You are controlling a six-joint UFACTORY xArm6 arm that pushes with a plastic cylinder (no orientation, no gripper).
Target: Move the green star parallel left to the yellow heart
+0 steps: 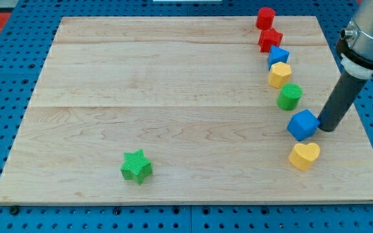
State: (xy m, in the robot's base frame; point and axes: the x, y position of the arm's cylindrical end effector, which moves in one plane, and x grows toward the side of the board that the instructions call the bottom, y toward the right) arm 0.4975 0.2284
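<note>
The green star-shaped block (136,166) is seen low on the pale wooden worktop (173,77), at about 7 o'clock from its centre, well apart from every other block. The yellow heart-shaped block (304,156) lies far at 3 o'clock from the star. Just at 12 o'clock of the heart a blue cube-like block (302,125) is found, and my tip (326,129) is placed against its 3 o'clock side. No pincer is carried, only the dark rod. Further at 12 o'clock a green cylinder block (290,96) is seen.
</note>
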